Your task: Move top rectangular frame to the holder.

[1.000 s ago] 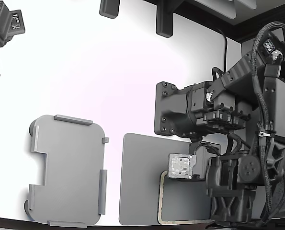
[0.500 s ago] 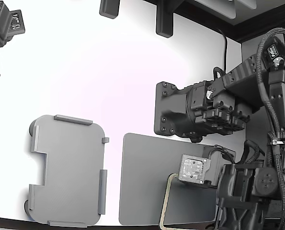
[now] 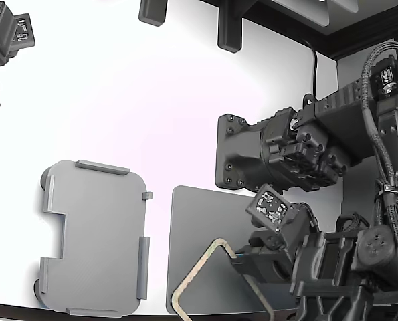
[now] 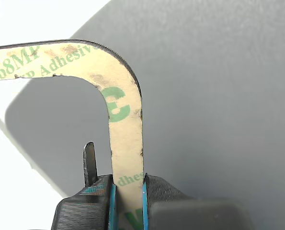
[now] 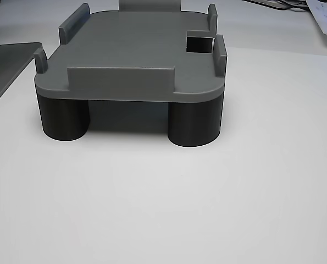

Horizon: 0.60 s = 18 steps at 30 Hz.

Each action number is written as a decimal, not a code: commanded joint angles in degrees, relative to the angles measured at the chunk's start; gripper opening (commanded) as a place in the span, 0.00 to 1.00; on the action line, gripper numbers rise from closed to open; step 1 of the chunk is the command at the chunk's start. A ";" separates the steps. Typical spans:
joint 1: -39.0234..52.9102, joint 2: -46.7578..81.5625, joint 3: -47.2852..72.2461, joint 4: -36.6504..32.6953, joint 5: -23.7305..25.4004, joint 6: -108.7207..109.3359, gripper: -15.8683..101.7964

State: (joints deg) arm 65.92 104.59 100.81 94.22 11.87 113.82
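Since a second ago the top rectangular frame [image 3: 200, 277] has tilted up off the dark pad [image 3: 199, 227], pinched by one side in the gripper [image 4: 128, 191] (jaws closed on it). The holder [image 3: 95, 237] lies toward the exterior view's left, well apart.

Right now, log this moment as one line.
gripper: shut on frame | frame: lifted, tilted over dark pad | holder: empty, apart
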 commanded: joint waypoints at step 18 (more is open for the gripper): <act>-20.74 -12.74 -19.51 0.70 3.96 19.78 0.08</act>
State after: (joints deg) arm 47.11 90.97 83.41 94.31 15.29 133.42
